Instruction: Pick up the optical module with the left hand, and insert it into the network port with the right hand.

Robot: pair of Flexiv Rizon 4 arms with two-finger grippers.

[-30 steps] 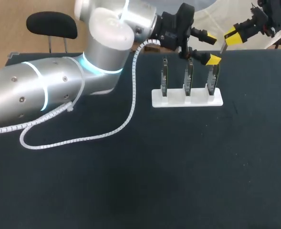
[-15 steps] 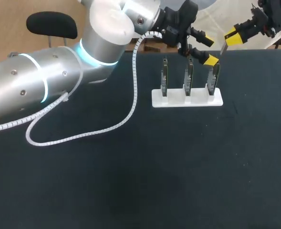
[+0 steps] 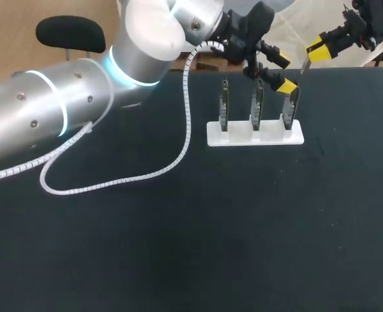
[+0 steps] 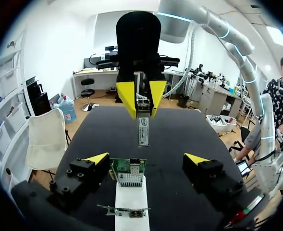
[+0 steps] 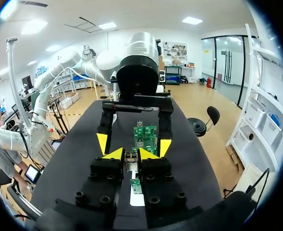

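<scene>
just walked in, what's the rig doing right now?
The right end effector is shut on the module and holds it in the air just past the white rack of three upright boards. The left end effector is open, with the end board between its fingers, which stand clear on either side. The module is not yet in a port.

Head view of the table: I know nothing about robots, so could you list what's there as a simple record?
Surface: black table
Stand: white rectangular stand holding three upright green circuit boards
Left gripper: open, fingers either side of the board at the stand's right end
Right gripper: shut on the small silver optical module, apart from the boards
Cable: white coiled cable hanging from the left arm
</scene>
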